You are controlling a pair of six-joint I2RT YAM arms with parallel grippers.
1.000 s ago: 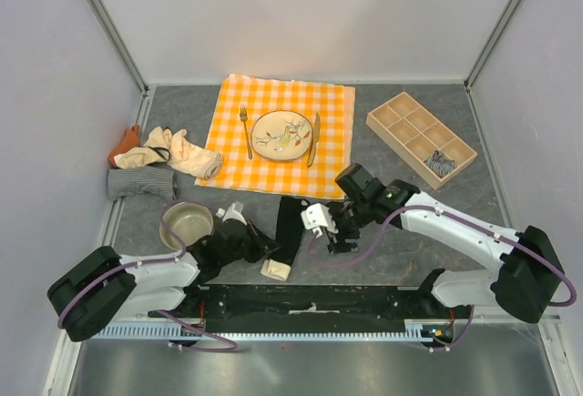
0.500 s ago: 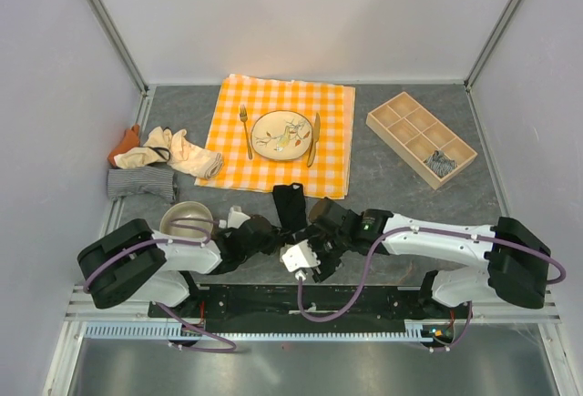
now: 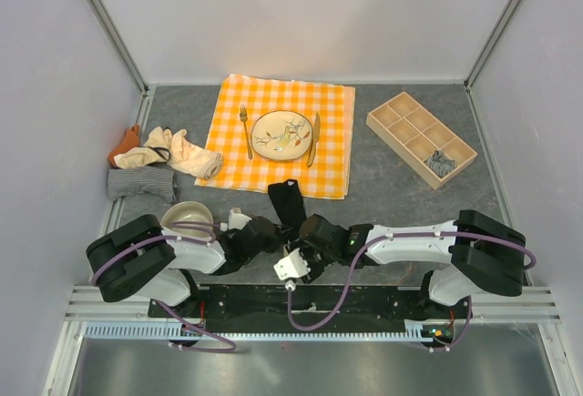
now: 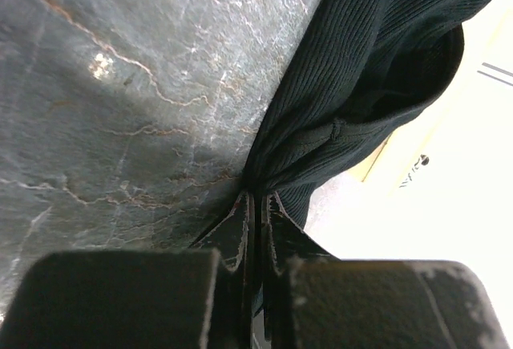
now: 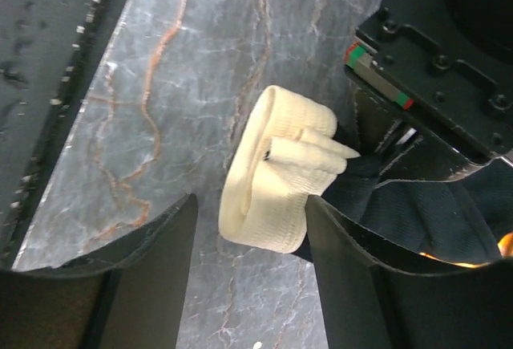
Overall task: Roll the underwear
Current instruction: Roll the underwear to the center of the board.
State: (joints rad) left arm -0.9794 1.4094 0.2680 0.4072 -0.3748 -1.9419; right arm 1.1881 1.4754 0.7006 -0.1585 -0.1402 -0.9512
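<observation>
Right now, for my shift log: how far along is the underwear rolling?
Done: one striped piece sits in the wooden tray. In hand: the left gripper pinches the black underwear; the right gripper, open, straddles its cream band. Left: the garment pile at the table's left edge.

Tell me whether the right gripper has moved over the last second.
Yes. In the top view the right gripper has shifted left and toward the near table edge, away from the checked tablecloth, which stayed put.
</observation>
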